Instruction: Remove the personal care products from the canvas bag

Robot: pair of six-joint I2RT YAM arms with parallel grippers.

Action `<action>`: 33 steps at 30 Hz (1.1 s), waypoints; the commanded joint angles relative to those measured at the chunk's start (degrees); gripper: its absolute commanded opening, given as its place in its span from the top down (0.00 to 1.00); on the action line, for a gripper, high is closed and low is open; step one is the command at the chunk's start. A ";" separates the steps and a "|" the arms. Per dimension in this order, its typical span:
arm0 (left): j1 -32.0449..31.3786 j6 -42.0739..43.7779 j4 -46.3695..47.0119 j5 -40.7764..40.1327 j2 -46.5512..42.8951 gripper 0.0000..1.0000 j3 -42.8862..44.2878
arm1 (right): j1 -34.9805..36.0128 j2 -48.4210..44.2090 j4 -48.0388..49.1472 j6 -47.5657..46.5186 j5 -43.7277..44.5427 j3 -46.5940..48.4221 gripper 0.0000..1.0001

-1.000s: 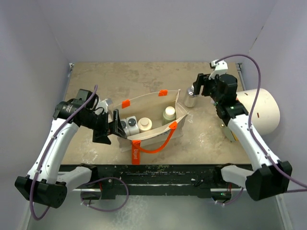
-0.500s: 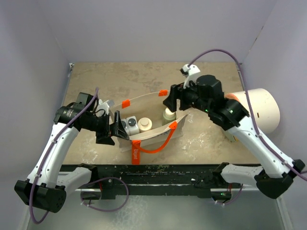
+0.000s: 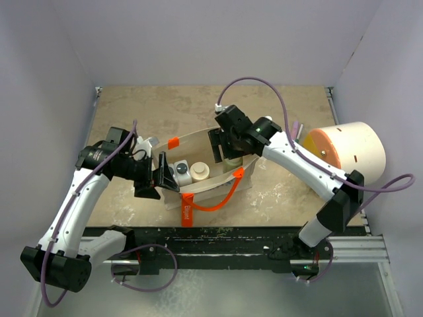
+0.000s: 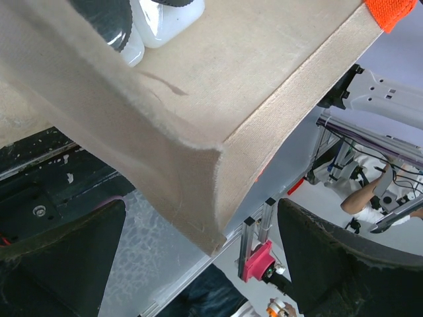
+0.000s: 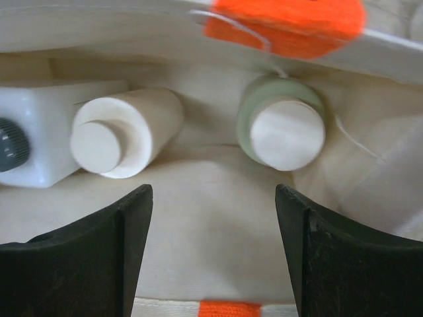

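The canvas bag stands open mid-table with its orange handles hanging at the front. Inside it stand two white bottles with dark caps, a cream bottle and a pale green bottle with a cream cap. My right gripper hangs open over the bag's right half, just above the green bottle, with nothing between its fingers. My left gripper is open, and its jaws straddle the bag's left end corner without pinching it.
A big cream cylinder with an orange face lies at the table's right edge. An orange tag hangs off the bag's front towards the near table edge. Grey walls close in the left, back and right.
My right arm has swung left from the table's right side, where it stood by a clear bottle, to above the bag's opening. The left arm has barely moved.
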 commanded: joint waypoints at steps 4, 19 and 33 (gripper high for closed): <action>-0.71 -0.75 1.84 1.40 -0.40 0.01 0.12 | -0.20 -1.18 -4.86 3.72 10.80 1.08 0.19; -1.07 -0.04 0.87 0.15 0.80 0.01 1.55 | -3.13 5.56 -0.48 2.95 12.17 -2.50 0.15; -1.13 0.82 -0.23 -1.12 1.88 0.01 2.68 | -4.87 7.07 6.79 1.18 9.84 -7.74 0.32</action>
